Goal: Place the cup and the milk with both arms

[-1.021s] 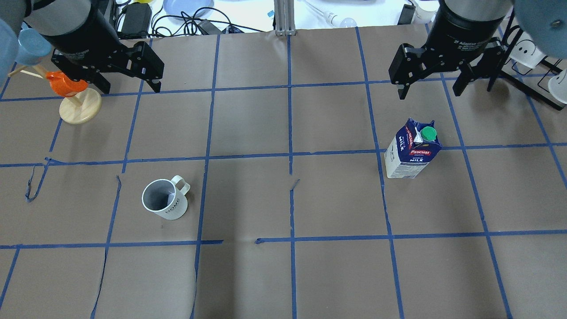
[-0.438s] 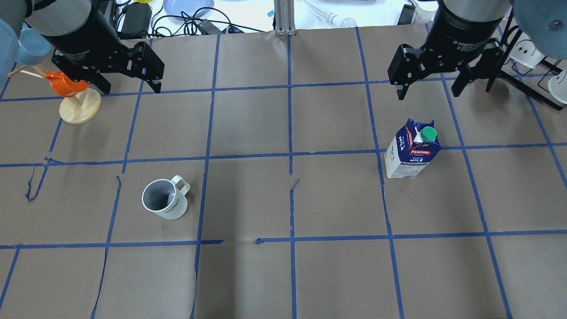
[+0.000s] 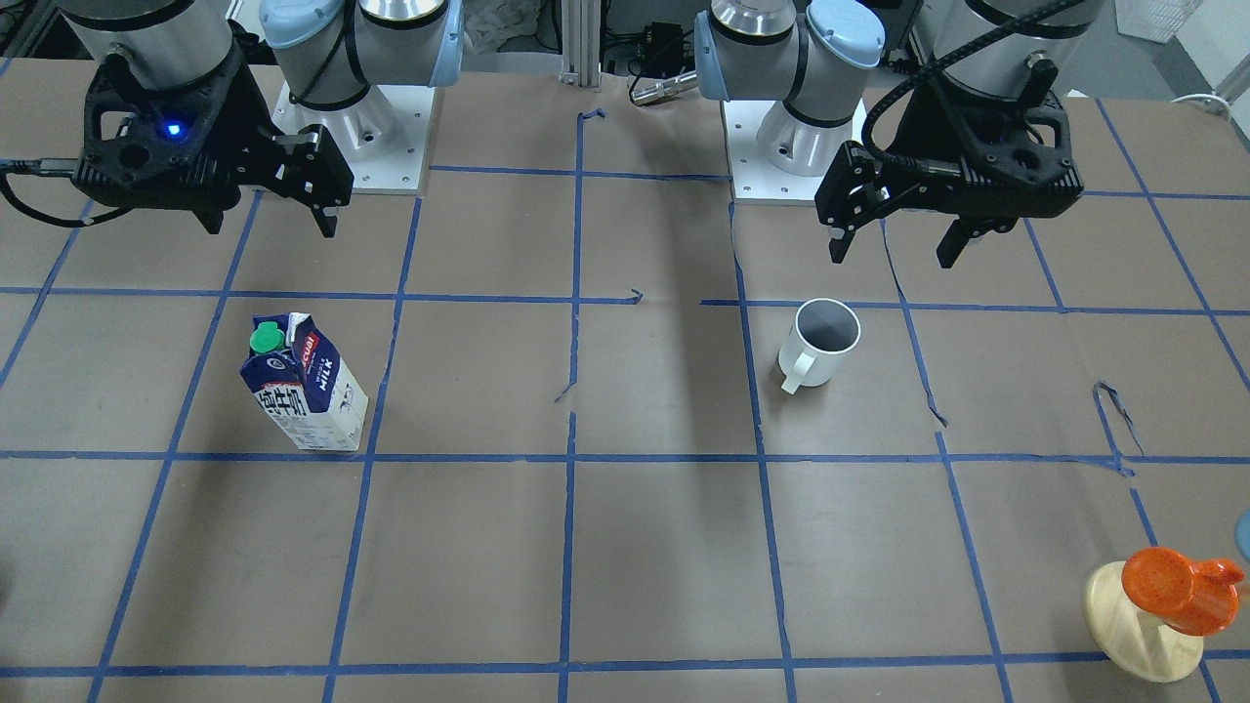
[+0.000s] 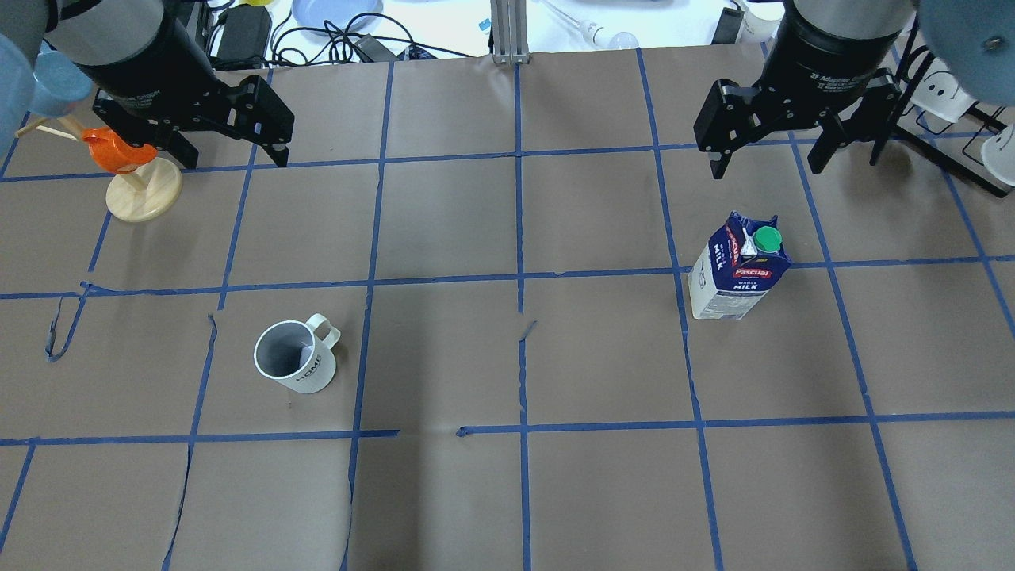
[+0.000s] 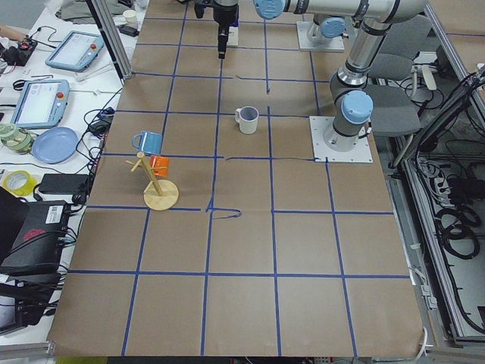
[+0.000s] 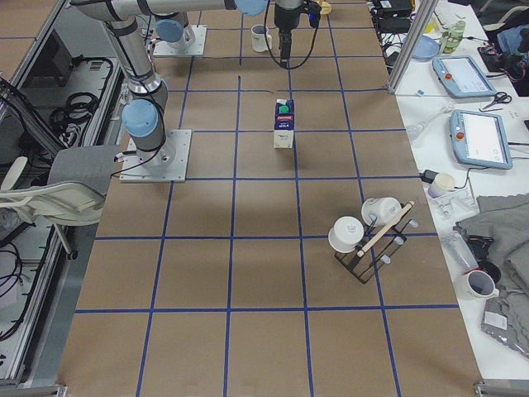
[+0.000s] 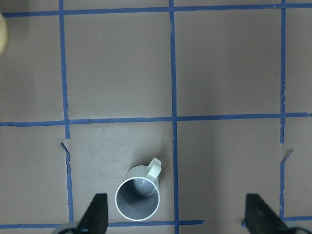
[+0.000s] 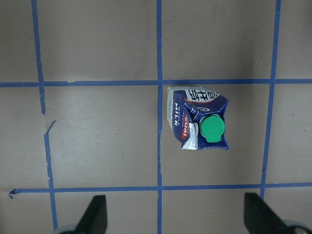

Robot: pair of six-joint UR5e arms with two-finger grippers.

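The white cup (image 4: 295, 357) stands upright on the brown paper at front left, handle toward the back right; it also shows in the front-facing view (image 3: 822, 340) and the left wrist view (image 7: 138, 199). The milk (image 4: 739, 270) stands upright at right, green cap on top, and also shows in the front-facing view (image 3: 301, 383) and the right wrist view (image 8: 197, 124). My left gripper (image 4: 235, 159) hangs open and empty high above the table, behind the cup. My right gripper (image 4: 767, 168) hangs open and empty above and behind the milk.
A wooden stand (image 4: 143, 190) with an orange cup and a blue cup stands at the far left, close to the left gripper. A black rack with white mugs (image 4: 951, 119) stands at the far right. Cables and a blue plate (image 4: 333, 12) lie beyond the back edge.
Nothing. The right wrist has not moved. The cup, the milk and the left gripper have not moved.
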